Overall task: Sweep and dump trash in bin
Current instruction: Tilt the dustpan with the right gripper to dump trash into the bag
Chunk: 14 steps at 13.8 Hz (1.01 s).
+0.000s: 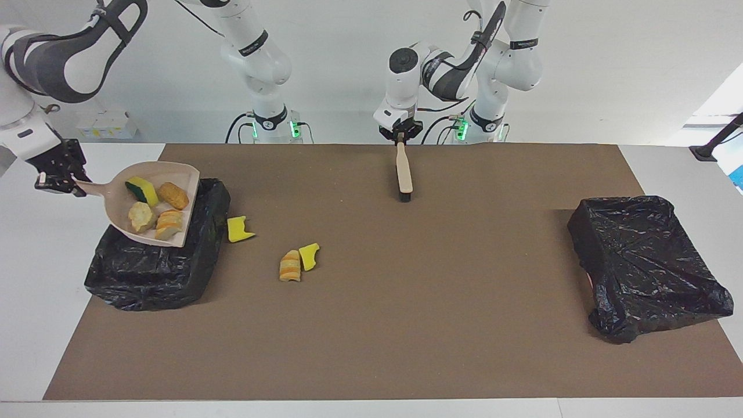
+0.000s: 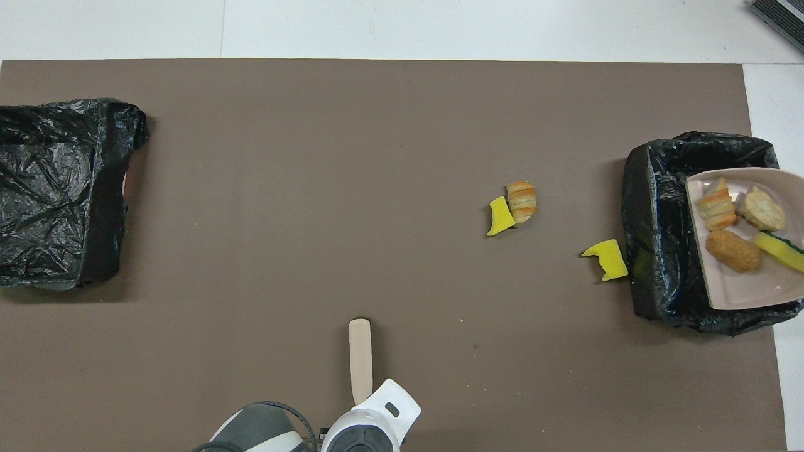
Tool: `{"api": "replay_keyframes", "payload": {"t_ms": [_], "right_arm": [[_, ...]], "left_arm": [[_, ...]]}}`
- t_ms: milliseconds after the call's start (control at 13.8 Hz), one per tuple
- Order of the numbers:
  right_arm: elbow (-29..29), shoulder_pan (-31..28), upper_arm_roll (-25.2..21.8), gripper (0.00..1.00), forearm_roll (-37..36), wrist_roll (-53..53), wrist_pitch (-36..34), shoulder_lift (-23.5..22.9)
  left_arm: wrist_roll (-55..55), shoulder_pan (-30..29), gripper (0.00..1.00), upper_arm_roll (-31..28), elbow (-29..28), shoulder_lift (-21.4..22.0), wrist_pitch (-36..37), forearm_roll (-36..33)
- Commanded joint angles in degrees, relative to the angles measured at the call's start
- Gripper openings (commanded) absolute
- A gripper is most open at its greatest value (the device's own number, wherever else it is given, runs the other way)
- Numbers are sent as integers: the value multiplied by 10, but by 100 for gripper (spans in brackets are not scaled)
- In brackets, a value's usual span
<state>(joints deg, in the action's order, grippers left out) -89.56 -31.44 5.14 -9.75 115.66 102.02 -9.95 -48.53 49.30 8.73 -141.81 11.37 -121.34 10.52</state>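
My right gripper point(image 1: 58, 177) is shut on the handle of the beige dustpan point(image 1: 168, 174) and holds it over the black-bagged bin point(image 1: 151, 273) at the right arm's end. Several trash scraps lie in the pan: a green-yellow sponge point(image 1: 142, 190), a tan pastry point(image 1: 173, 195), a bread chunk point(image 1: 141, 217) and a striped pastry point(image 1: 169, 224). On the mat lie a yellow sponge piece point(image 1: 239, 229) beside that bin, and a striped pastry point(image 1: 290, 266) touching another yellow piece point(image 1: 309, 256). My left gripper point(image 1: 400, 134) is shut on the beige brush point(image 1: 403, 168), bristles down at the mat.
A second black-bagged bin point(image 1: 638, 255) stands at the left arm's end of the brown mat point(image 1: 435, 325). In the overhead view the pan point(image 2: 735, 289) covers part of the first bin point(image 2: 647, 207); the brush point(image 2: 360, 351) lies close to the robots.
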Motion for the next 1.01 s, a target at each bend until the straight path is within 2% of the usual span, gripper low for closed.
{"api": "replay_keyframes", "payload": {"t_ms": [0,289,506,722,939], "right_arm": [[-20,6,10,0,-110,-85,22,13],[-58,51,11,0,-227,-217,20,33],[-69,88,11,0,-300,-268,8,41],[-67,125,11,0,-359,-287,-23,55],[-62,172,11,0,-422,-289,-61,77]], "left_arm": [[10,4,0,-6,-17,15,-14,-5],[11,0,0,-6,-17,12,-13,1],[19,-5,2,-6,-17,10,-14,3],[34,-24,27,-6,-15,5,-16,7],[40,-27,30,-6,-15,1,-35,7]]}}
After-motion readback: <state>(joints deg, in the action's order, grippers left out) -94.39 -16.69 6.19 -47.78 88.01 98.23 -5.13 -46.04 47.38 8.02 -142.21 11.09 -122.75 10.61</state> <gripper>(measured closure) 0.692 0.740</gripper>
